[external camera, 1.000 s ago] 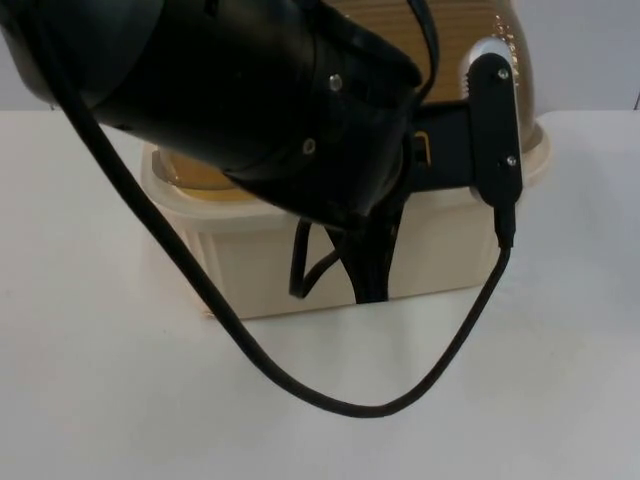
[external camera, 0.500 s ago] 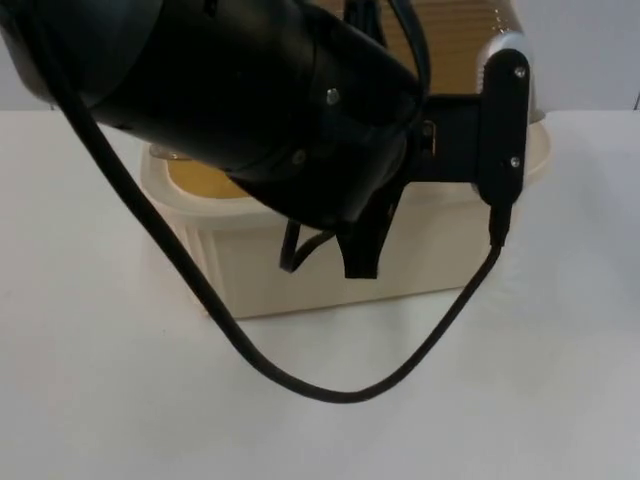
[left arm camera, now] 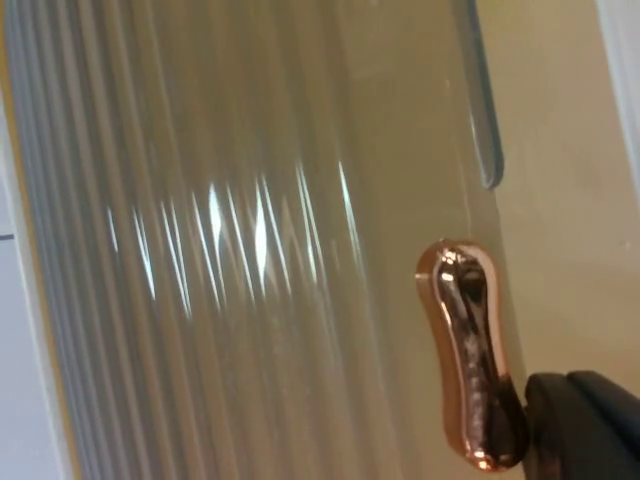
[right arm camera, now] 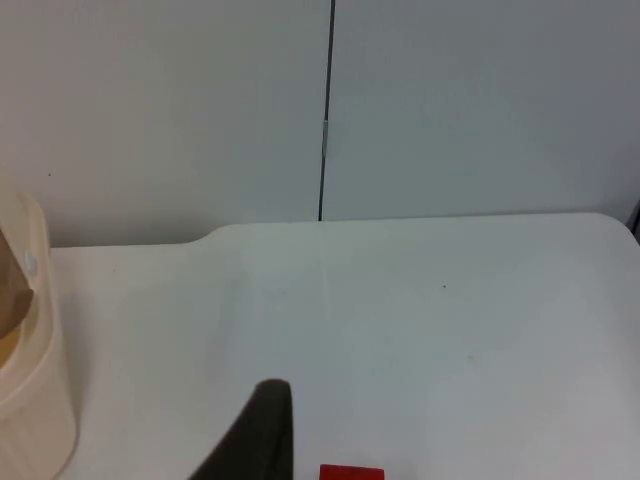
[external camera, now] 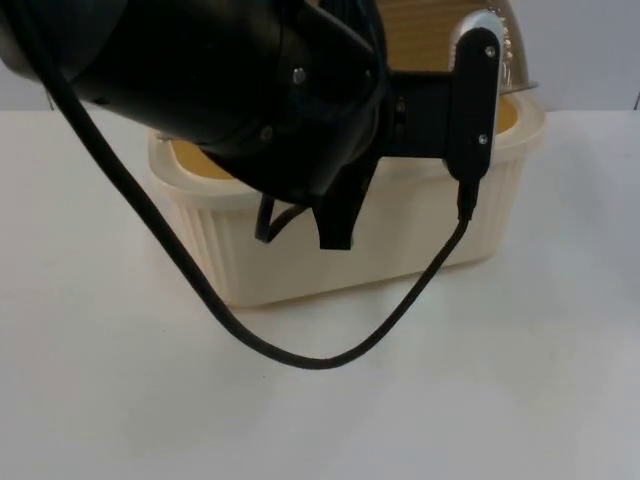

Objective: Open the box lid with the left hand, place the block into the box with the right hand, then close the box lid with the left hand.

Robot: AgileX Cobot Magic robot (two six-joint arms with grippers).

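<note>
The cream ribbed box (external camera: 350, 250) stands mid-table, its amber inside showing at the rim. Its translucent ribbed lid (external camera: 430, 35) is tilted up behind the box. My left arm hangs over the box and hides most of the opening. In the left wrist view the left gripper (left arm camera: 585, 425) touches the lower end of the lid's copper handle (left arm camera: 468, 350), with the lid's ribbed surface (left arm camera: 230, 250) close in front. The right gripper (right arm camera: 265, 435) waits high over the table, with the red block (right arm camera: 352, 472) well below it. The box's corner (right arm camera: 30, 400) appears in the right wrist view too.
White table top (external camera: 500, 400) lies free in front of and beside the box. The grey partition wall (right arm camera: 450, 110) closes the table's far edge, with a dark seam (right arm camera: 326, 110) running down it.
The left arm has moved up and to the left in the top view. The lid has swung higher, and more of the box's rim and amber inside shows.
</note>
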